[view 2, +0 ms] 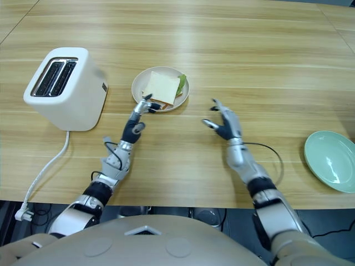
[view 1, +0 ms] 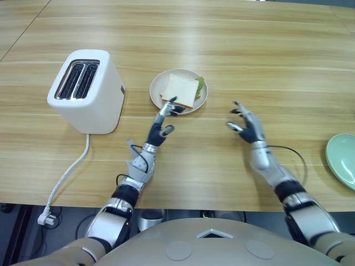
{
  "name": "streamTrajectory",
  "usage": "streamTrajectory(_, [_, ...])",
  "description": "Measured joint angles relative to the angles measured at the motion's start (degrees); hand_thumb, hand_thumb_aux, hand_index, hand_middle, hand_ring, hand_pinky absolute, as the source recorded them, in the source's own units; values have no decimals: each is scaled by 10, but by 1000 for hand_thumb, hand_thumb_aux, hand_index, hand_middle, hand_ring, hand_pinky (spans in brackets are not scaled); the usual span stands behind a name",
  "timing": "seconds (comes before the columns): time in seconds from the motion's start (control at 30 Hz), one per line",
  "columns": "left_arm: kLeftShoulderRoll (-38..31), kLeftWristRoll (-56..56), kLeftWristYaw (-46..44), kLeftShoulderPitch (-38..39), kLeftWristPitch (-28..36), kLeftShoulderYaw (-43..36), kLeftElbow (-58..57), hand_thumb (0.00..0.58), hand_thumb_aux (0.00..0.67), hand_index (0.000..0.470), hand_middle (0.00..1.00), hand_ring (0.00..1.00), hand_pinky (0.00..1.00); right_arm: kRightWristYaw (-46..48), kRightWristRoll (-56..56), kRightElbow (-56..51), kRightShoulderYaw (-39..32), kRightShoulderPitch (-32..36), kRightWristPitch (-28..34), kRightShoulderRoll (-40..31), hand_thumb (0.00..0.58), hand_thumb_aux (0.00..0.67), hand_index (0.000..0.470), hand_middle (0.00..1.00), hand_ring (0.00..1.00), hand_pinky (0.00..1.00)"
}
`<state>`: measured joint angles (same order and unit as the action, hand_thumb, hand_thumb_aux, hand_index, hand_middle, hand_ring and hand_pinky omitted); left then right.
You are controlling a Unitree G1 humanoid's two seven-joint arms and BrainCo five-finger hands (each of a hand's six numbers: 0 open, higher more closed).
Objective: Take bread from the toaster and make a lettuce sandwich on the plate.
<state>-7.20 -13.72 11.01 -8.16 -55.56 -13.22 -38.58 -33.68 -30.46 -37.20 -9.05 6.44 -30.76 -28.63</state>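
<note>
The sandwich looks all but made. On the round plate [view 1: 157,84] at the middle of the desk [view 1: 222,39] lies a slice of bread [view 1: 180,90], and a leaf of lettuce [view 1: 199,84] pokes out from under its 2 o'clock edge, so the top slice is probably already on. The toaster [view 1: 86,97] stands at 9 o'clock from the plate, near it but apart, its slots showing no bread, and its cord [view 1: 66,177] trails toward the near desk edge.

The left hand [view 1: 162,124] is at the plate's 6 o'clock side. Its fingers are stretched forward and grasp nothing, and the tips hover over the near corner of the bread. I judge it is there to square or steady the top slice rather than lift it.

The right hand [view 1: 248,126] hovers over bare desk at 4 o'clock from the plate, well apart, fingers spread and empty, likely kept clear of the work. A green plate [view 2: 330,160] sits unused far off at 4 o'clock.
</note>
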Motion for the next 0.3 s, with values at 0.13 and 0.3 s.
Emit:
streamTrajectory(0.13, [19,-3,-11,2,3,1,21,0,0,0,0,0,0,-16,14,35,69,-42,37,-49,0,0,0,0,0,0])
streamTrajectory(0.3, [20,-8,-10,15,9,13,38,0,0,0,0,0,0,-33,26,-83,120,-44,88,-107,0,0,0,0,0,0])
